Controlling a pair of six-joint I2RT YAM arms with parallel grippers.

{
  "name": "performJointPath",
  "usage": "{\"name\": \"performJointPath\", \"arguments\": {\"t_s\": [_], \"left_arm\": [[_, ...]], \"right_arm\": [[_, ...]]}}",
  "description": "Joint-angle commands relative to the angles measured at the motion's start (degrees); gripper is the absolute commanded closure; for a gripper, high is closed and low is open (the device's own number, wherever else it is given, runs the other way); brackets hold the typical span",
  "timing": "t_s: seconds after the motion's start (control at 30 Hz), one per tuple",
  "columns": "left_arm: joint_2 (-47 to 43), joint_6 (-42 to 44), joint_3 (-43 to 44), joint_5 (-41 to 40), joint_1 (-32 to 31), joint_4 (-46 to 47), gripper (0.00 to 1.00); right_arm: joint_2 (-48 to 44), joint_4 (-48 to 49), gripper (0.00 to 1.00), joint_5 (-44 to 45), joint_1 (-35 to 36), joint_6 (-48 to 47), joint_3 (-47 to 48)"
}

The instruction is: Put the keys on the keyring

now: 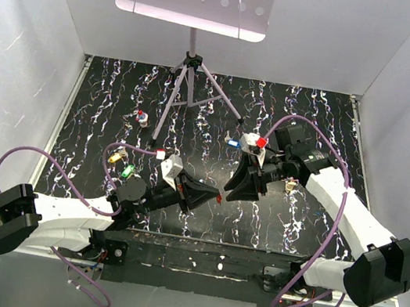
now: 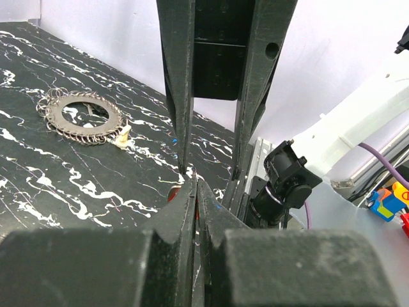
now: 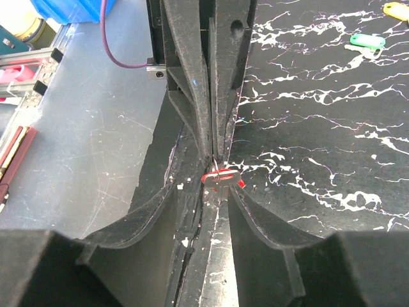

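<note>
Left end effector (image 3: 214,160): pressed together, pinching the red key (image 3: 220,178), close to the near edge of the worktop (image 1: 104,96).
Right end effector (image 2: 209,171): spread, fingers straddling the left tips; nothing is held.
Keyring (image 2: 110,120): flat on the worktop, well apart from both end effectors, with a cream key (image 2: 121,135) at its rim.
Slip risk: the key may be lost if the left grip is released before the right is closed on it.
Fall risk: a dropped key may be carried over the worktop edge.
Clash risk: the key may be twisted out of line by finger contact.
</note>
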Motion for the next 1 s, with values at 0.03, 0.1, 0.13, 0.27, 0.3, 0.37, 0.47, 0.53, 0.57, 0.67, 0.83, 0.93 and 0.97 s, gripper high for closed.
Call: {"name": "performJointPath", "arguments": {"t_s": [0.03,0.1,0.13,0.27,0.3,0.37,0.47,0.53,0.57,0.67,0.83,0.93,0.97], "left_arm": [[-0.1,-0.4,0.2,-0.4,0.4,2.2,1.00],[0.1,-0.4,0.3,-0.4,0.4,2.1,1.00],[0.1,-0.4,0.4,-0.3,0.4,2.1,1.00],[0.5,-0.4,0.6,-0.3,0.4,2.4,1.00],[0.6,-0.5,0.6,-0.3,0.4,2.6,1.00],[0.7,-0.7,0.5,-0.3,0.4,3.0,1.00],[1.0,-0.8,0.5,-0.3,0.4,3.3,1.00],[1.1,-0.9,0.5,-0.3,0.4,3.5,1.00],[1.1,-1.0,0.5,-0.3,0.4,3.6,1.00],[1.0,-1.0,0.4,-0.3,0.4,3.7,1.00],[1.1,-1.3,0.2,-0.3,0.4,4.1,1.00],[1.2,-1.5,0.0,-0.5,0.3,4.5,1.00],[1.2,-1.4,0.0,-0.5,0.4,4.4,1.00]], "right_arm": [[0.6,2.6,0.56,-2.9,-0.2,2.4,1.2],[0.7,3.1,0.58,-3.5,-0.2,2.9,0.7],[0.8,3.4,0.59,-3.8,-0.1,3.1,0.6],[1.4,3.4,0.64,-5.0,0.1,3.1,0.8],[1.5,3.5,0.64,-5.0,0.3,3.1,0.7],[1.7,3.5,0.66,-5.0,0.4,3.1,0.5],[1.7,3.8,0.69,-4.8,0.5,3.0,0.1],[1.8,3.9,0.70,-4.6,0.7,2.9,0.0],[1.9,3.9,0.71,-4.6,0.6,2.8,-0.1],[2.0,3.7,0.74,-4.4,0.9,2.7,-0.1],[2.1,3.5,0.76,-3.9,1.1,2.2,-0.2],[2.2,3.3,0.83,-4.1,1.4,1.7,-0.1],[2.3,3.0,0.86,-4.2,1.5,1.4,-0.2]]}}
